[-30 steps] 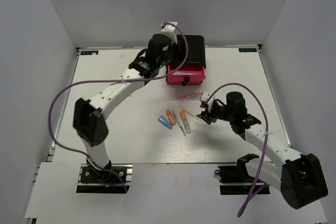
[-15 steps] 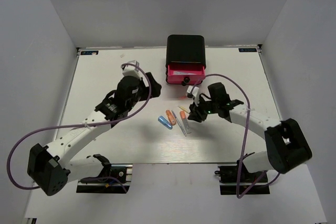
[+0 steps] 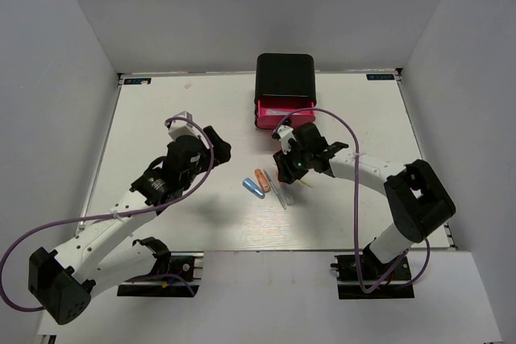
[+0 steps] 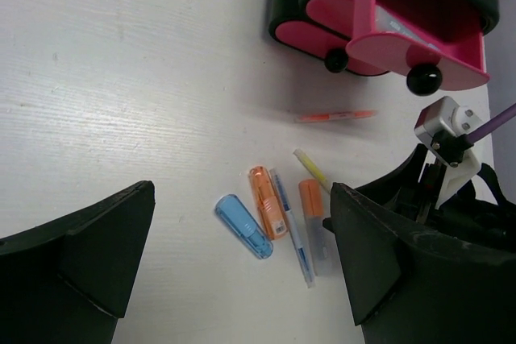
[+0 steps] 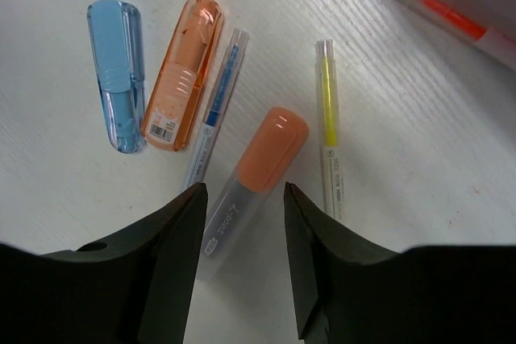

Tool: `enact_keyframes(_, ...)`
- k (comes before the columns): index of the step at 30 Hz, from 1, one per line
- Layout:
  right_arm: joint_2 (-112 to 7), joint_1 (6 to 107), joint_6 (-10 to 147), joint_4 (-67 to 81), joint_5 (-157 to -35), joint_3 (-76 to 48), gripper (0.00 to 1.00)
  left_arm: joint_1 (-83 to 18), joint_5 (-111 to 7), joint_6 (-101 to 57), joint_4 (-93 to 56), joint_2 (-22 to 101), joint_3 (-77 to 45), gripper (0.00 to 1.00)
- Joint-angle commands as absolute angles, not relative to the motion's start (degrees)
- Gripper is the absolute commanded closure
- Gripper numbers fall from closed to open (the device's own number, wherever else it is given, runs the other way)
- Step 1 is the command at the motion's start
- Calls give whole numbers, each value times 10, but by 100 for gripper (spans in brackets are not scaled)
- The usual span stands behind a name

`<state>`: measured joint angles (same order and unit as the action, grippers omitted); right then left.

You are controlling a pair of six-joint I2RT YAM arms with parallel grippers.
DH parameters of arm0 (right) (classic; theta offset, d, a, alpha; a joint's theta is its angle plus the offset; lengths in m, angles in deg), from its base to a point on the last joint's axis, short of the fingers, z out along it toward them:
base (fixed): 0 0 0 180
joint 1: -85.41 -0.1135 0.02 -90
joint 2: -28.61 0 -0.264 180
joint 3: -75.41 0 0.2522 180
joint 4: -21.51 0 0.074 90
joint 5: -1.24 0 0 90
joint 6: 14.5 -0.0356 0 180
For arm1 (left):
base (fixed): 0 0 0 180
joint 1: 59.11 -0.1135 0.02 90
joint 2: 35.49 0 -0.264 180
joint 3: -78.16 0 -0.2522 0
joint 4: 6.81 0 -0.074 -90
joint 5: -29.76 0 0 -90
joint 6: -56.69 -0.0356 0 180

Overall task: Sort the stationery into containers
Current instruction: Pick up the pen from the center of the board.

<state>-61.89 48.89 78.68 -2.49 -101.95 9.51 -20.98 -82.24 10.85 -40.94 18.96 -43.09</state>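
The right gripper [image 5: 242, 215] hangs low over the cluster at the centre of the top view. Its jaws are parted a moderate way and grip nothing. In the right wrist view, the clear-bodied pen with the stubby orange cap [image 5: 256, 175] slants up to the right, its clear end running down into the gap between the jaws. Whether they touch it, I cannot tell.

Left of it lies the thin light-blue pen [image 5: 214, 110], then the orange capsule-shaped piece [image 5: 181, 70] right beside it, and the blue capsule-shaped piece [image 5: 117, 74] at far left. The thin yellow pen [image 5: 328, 118] lies on the right, and the pink-orange pen [image 5: 439, 12] sits apart in the upper right corner.

Over to the left gripper [image 4: 242, 199]: spread wide, empty, above the white table [image 3: 161, 110], left of centre in the top view.

At top centre stands the glossy black cabinet [image 3: 285, 76]. Its top pink drawer [image 4: 419, 26] is pulled out, black knob [image 4: 423, 78] forward, and the lower pink drawers [image 4: 310, 34] sit further back.
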Motion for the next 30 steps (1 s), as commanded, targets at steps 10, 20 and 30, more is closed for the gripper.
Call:
enact_keyframes(10, -681, 447, 759, -68, -931, 67, 51, -211, -848, 138, -462, 154, -454, 1)
enact_keyframes(20, -703, 436, 766, -68, -890, 73, 70, -211, -848, 156, -472, 129, -470, 1)
enact_keyframes(30, -554, 458, 930, -41, -1089, 25, 100, -211, -761, 161, -411, 166, -512, 1)
